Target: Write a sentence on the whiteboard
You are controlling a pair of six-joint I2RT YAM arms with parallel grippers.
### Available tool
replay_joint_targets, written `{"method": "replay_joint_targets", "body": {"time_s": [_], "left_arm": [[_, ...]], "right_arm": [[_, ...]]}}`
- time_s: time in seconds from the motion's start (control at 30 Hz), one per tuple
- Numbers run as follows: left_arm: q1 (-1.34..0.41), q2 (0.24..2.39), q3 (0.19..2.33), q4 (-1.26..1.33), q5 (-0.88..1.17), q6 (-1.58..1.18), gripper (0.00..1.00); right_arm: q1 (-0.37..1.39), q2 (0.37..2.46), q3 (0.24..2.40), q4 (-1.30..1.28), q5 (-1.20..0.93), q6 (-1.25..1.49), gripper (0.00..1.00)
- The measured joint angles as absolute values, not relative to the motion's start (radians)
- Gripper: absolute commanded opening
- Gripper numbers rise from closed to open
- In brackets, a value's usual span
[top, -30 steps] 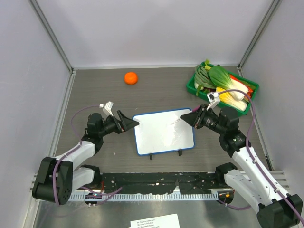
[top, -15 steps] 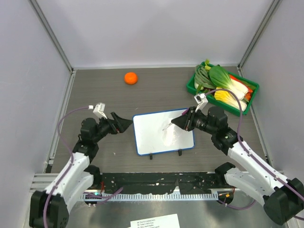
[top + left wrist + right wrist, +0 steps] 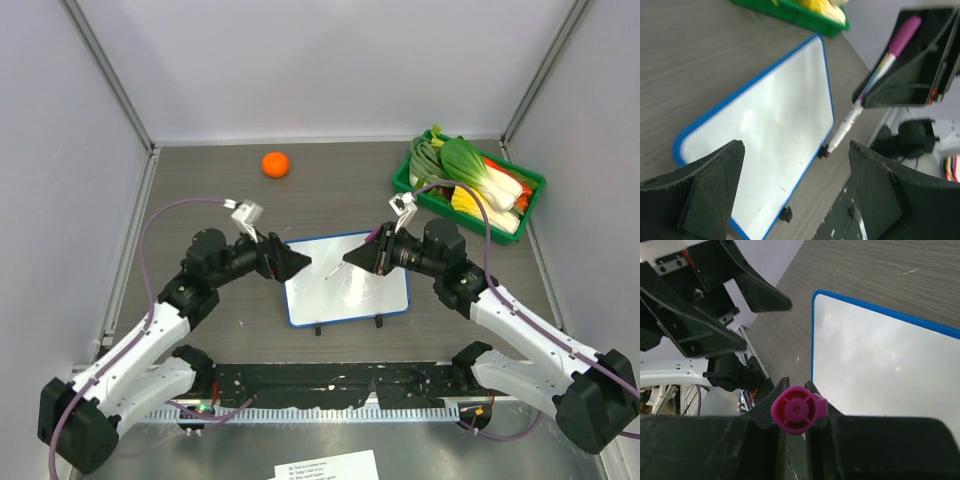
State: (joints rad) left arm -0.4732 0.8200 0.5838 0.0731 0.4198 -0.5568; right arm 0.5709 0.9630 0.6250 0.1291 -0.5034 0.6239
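Note:
The whiteboard (image 3: pixel 350 292) lies flat at the table's middle, white with a blue frame (image 3: pixel 775 130) (image 3: pixel 880 355). No sentence shows on it; its surface is blank. My right gripper (image 3: pixel 352 257) (image 3: pixel 797 382) is shut on a white marker (image 3: pixel 338 267) with a magenta cap end (image 3: pixel 796 410). In the left wrist view the marker (image 3: pixel 860 102) slants down by the board's edge, and I cannot tell if its tip touches. My left gripper (image 3: pixel 300 262) (image 3: pixel 796 145) hangs open over the board's left edge, facing the marker, with nothing between its fingers.
An orange (image 3: pixel 275 164) sits at the back left. A green tray (image 3: pixel 405 180) of vegetables stands at the back right. Grey walls close in the table on three sides. A printed sheet (image 3: pixel 325 465) lies in front of the arm bases.
Both grippers have moved inward over the board. The left one swung right to the board's left edge, and the right one carried the marker leftward.

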Motion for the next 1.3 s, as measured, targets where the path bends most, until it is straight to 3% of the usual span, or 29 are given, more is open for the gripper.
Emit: {"method": "replay_joint_targets", "body": {"time_s": [0.23, 0.4, 0.6, 0.73, 0.77, 0.9, 1.2, 1.3], "left_arm": [[-0.637, 0.969, 0.635, 0.092, 0.481, -0.498, 0.84], [-0.680, 1.029, 0.656, 0.145, 0.517, -0.484, 0.69], [-0.717, 1.110, 0.673, 0.179, 0.562, -0.466, 0.35], [-0.723, 1.123, 0.673, 0.187, 0.584, -0.465, 0.03], [-0.723, 1.123, 0.673, 0.190, 0.588, -0.465, 0.00], [-0.729, 1.122, 0.674, 0.206, 0.609, -0.445, 0.00], [-0.731, 1.117, 0.674, 0.205, 0.620, -0.445, 0.00], [-0.731, 1.117, 0.675, 0.205, 0.614, -0.447, 0.00]], "right_arm": [[0.590, 0.965, 0.636, 0.153, -0.536, 0.635, 0.01], [0.595, 0.965, 0.636, 0.157, -0.539, 0.639, 0.01], [0.595, 0.962, 0.636, 0.156, -0.535, 0.642, 0.01], [0.595, 0.942, 0.636, 0.152, -0.517, 0.647, 0.01], [0.595, 0.936, 0.636, 0.150, -0.514, 0.649, 0.01], [0.594, 0.925, 0.636, 0.149, -0.509, 0.663, 0.01], [0.593, 0.950, 0.636, 0.188, -0.537, 0.689, 0.43], [0.596, 0.959, 0.636, 0.204, -0.561, 0.693, 0.47]]}}
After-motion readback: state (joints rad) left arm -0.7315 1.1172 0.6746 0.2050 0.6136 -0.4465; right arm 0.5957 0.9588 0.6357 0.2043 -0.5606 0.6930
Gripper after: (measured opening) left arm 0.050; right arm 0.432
